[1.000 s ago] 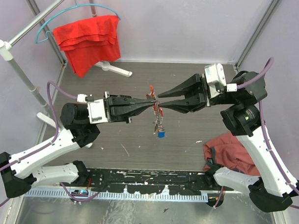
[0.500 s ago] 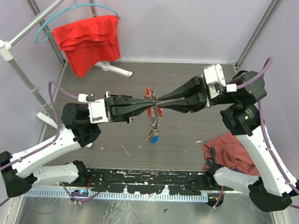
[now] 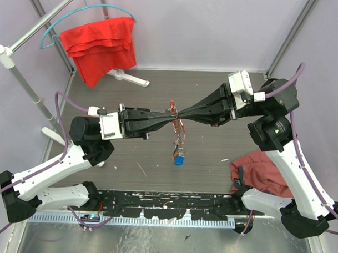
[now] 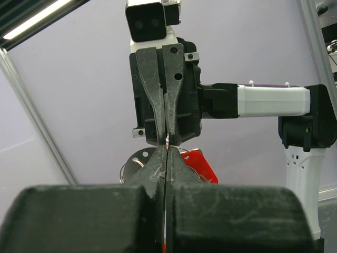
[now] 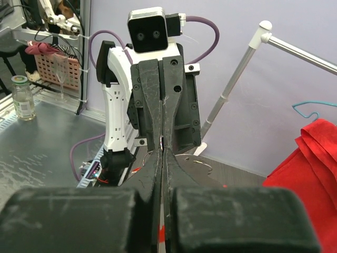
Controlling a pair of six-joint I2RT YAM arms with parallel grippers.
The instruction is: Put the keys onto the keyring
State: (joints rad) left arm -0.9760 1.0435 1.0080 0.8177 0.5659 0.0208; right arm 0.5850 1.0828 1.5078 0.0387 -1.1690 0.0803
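left pincer point(image 3: 169, 120) clamped tight on the keys point(image 3: 179, 144) | right pincer point(image 3: 181, 114) pinched shut on the same bunch, tip to tip | keys dangling mid-air above the desk point(image 3: 131, 97), blue tag point(image 3: 180, 159) lowest

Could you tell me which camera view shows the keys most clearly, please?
The top external view: the keys hang unobstructed, red heads above and a blue one lowest. The left wrist view shows only one red head, a dark round one and ring wire; the right wrist view, a dark round head, bits of red and some wire.
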